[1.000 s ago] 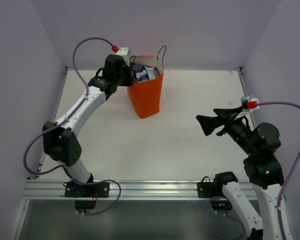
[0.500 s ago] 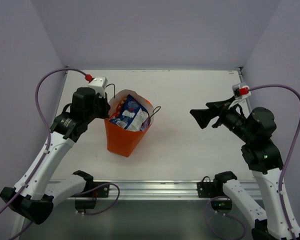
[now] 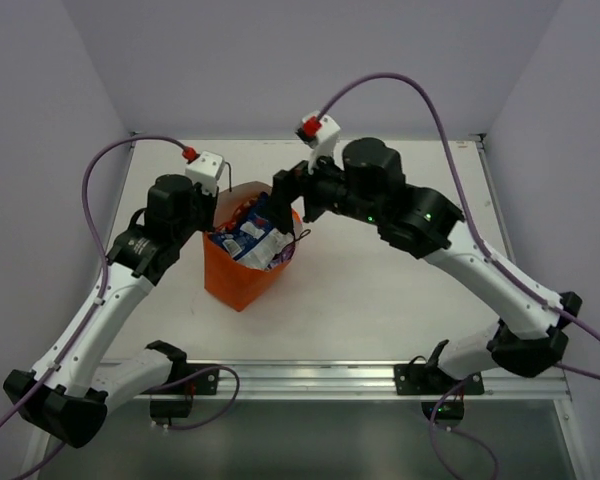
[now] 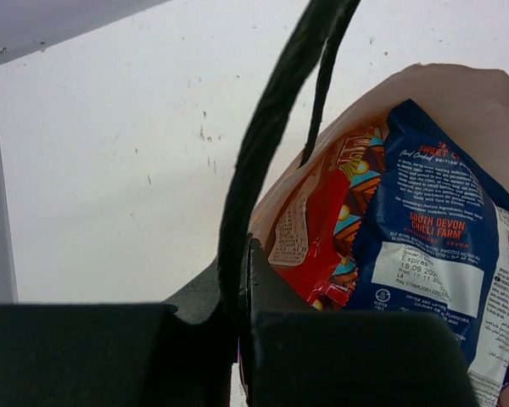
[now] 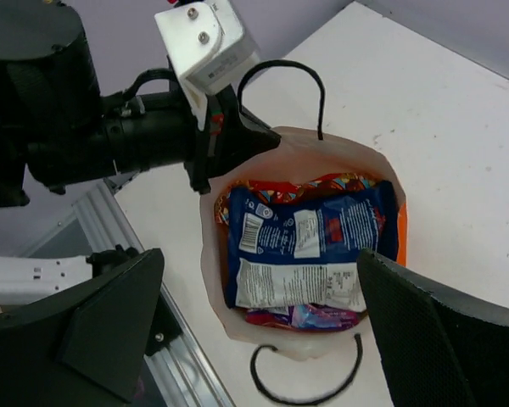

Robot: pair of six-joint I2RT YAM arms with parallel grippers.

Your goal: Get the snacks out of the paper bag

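The orange paper bag [image 3: 230, 280] stands left of the table's middle, its mouth open. My left gripper [image 3: 215, 215] is shut on its rim by the dark loop handle [image 4: 271, 127]; the jaws [image 4: 242, 254] pinch the pale paper edge. Inside lie a blue-white packet [image 5: 305, 250], a red-orange packet [image 5: 305, 185] behind it and a purple packet [image 5: 314, 318] in front. The blue-white packet [image 4: 433, 254] and red one [image 4: 331, 229] also show in the left wrist view. My right gripper [image 3: 283, 222] hangs open and empty just above the bag's mouth [image 5: 259, 254], one finger on each side of the packets.
An aluminium rail [image 3: 310, 375] runs along the table's near edge, also in the right wrist view [image 5: 178, 339]. The bag's second handle [image 5: 305, 390] lies over the near rim. Lilac walls close in the back and sides. Purple cables loop above both arms.
My right arm has swung from the right side of the table to above the bag's mouth. My left gripper still holds the bag, which has moved well toward the near edge and left.
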